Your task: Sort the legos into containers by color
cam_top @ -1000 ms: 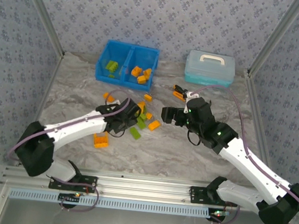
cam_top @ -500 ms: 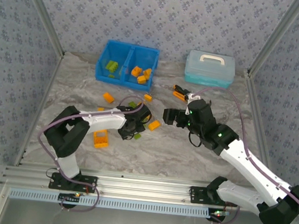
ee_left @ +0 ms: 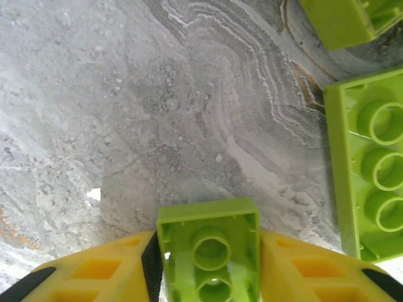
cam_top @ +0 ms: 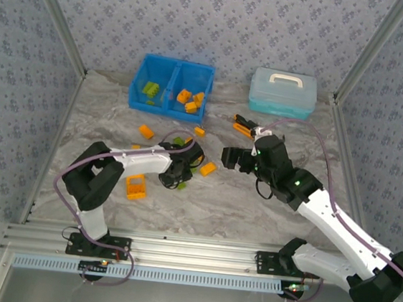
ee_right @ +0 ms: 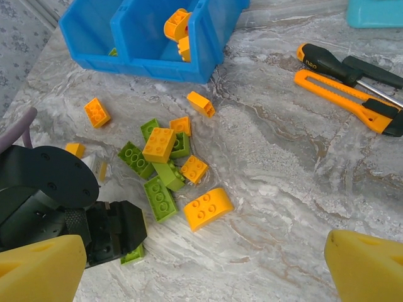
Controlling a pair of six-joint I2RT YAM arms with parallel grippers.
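Lime brick (ee_left: 208,242) is pinched in L gripper (ee_left: 209,270), presumably for green side of blue bin (ee_right: 157,63), well ahead; R gripper (ee_right: 201,267) is held spread wide, apparently idle.

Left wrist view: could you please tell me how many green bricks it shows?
3. One brick sits in the left gripper, a second brick lies at the right edge, a third brick at the top right corner. Others may be hidden beyond the frame.
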